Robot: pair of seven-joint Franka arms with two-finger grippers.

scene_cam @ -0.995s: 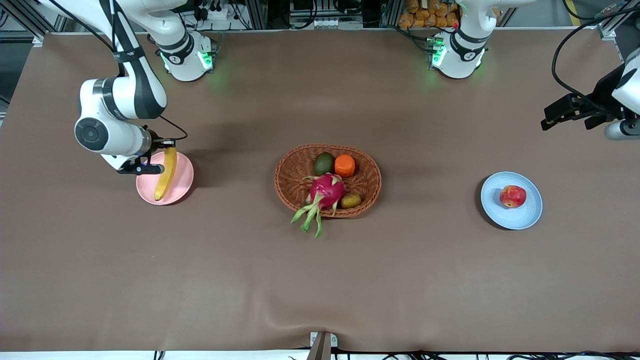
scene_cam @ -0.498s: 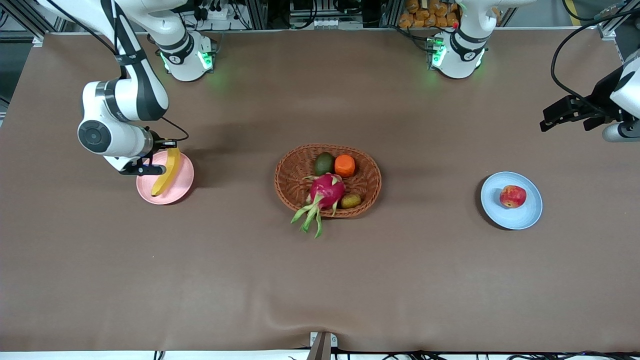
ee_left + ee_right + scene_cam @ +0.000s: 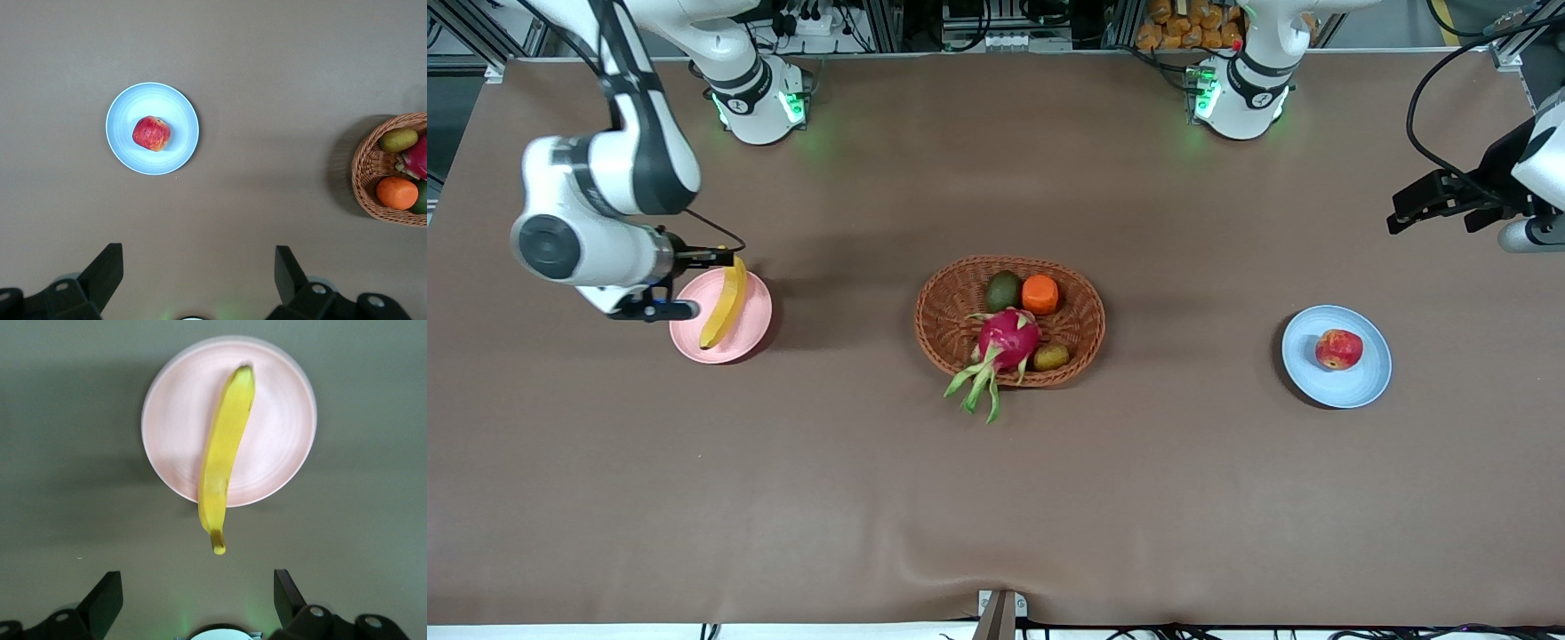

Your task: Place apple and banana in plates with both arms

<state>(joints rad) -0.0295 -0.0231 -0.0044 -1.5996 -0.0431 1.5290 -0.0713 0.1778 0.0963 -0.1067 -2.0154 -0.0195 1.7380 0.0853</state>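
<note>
The right gripper (image 3: 193, 600) hangs with fingers apart, clear of the long yellow banana (image 3: 224, 457) lying across the pale pink round plate (image 3: 287, 453). The left gripper (image 3: 197, 280), also spread, waits high over bare table; the small red apple (image 3: 151, 133) sits on the pale blue round plate (image 3: 180, 107)

Bare table (image 3: 996, 498) nearest the front camera; midway between two plates, a fruit-filled basket (image 3: 943, 307).

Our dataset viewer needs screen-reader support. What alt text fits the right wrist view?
A yellow banana lies across a pale pink plate on a brown table, its stem end overhanging the rim. The open right gripper is above, holding nothing.
</note>
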